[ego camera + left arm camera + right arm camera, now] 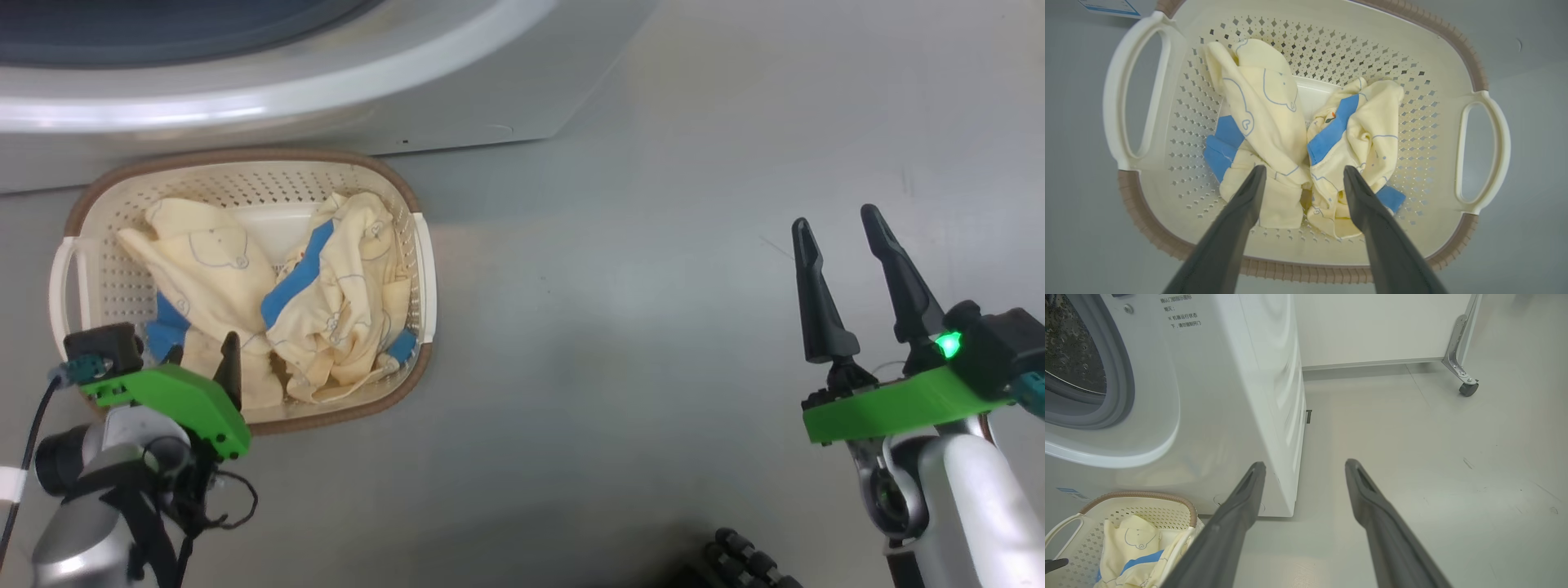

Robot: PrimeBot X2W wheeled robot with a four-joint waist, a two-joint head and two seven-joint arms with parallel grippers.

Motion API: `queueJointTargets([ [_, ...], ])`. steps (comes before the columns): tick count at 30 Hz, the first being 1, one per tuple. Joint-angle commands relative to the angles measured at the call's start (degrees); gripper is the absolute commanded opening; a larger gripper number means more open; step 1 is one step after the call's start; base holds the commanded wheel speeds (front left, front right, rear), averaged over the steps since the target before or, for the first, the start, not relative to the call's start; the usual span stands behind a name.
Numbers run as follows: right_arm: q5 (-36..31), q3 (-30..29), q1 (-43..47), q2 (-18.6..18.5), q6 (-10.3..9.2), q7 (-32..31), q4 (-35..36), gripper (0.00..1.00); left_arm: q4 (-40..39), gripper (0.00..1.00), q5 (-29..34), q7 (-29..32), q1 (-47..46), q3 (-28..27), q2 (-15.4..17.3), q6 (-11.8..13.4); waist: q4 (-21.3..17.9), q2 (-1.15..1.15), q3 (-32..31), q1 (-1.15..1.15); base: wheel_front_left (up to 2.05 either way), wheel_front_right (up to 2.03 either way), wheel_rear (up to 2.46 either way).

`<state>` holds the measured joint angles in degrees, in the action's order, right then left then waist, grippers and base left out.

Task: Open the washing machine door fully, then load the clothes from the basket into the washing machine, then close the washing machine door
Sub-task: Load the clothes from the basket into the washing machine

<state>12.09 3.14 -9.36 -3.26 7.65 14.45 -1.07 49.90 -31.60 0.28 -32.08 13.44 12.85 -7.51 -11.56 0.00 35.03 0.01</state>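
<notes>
Clothes (1265,122), cream-yellow with thin blue drawings and blue patches, lie crumpled in two heaps inside the basket (1331,45), just beyond the tips of the left gripper (1304,168). Its jaws stand spread wide and grip nothing. One heap lies ahead of each finger, and whether the tips touch the fabric cannot be told. The basket's white handles flank the jaws on either side, and its brown rim passes beneath the fingers.

Further right, the washing machine (1229,396) stands ahead and to the left of the right gripper (1305,462), with its lower front corner just beyond one fingertip. The steel drum (1069,347) shows through the round opening, ringed by the grey seal (1122,375). The basket sits on the floor (1412,477), close before the machine's front.

The right gripper's jaws are likewise spread wide and hold nothing. They hang over the floor, well apart from the basket. Ahead and to the right of them, a caster wheel (1468,388) stands on the floor.
</notes>
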Motion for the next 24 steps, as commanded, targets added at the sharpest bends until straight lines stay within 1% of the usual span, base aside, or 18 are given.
queueJointTargets([
  [1,-0.4,0.68,-0.76,-1.72,-0.16,0.55,2.31,1.0,1.74,1.0,-1.81,-1.81,-2.9,-0.49,1.66,0.02,0.29,0.0,3.06,-0.01,0.0,0.0,0.0],
  [11,-0.34,0.19,-1.92,-3.0,-0.16,0.55,3.6,1.0,6.73,1.0,-5.22,-4.22,-8.58,3.82,1.97,0.02,0.64,0.0,7.75,-0.01,0.0,0.0,0.0],
  [24,-0.52,-0.37,-3.11,-4.1,-0.16,0.55,5.28,1.0,11.48,1.0,-9.45,-5.57,-14.06,6.43,2.96,0.02,0.79,0.0,12.18,-0.01,0.0,0.0,0.0],
])
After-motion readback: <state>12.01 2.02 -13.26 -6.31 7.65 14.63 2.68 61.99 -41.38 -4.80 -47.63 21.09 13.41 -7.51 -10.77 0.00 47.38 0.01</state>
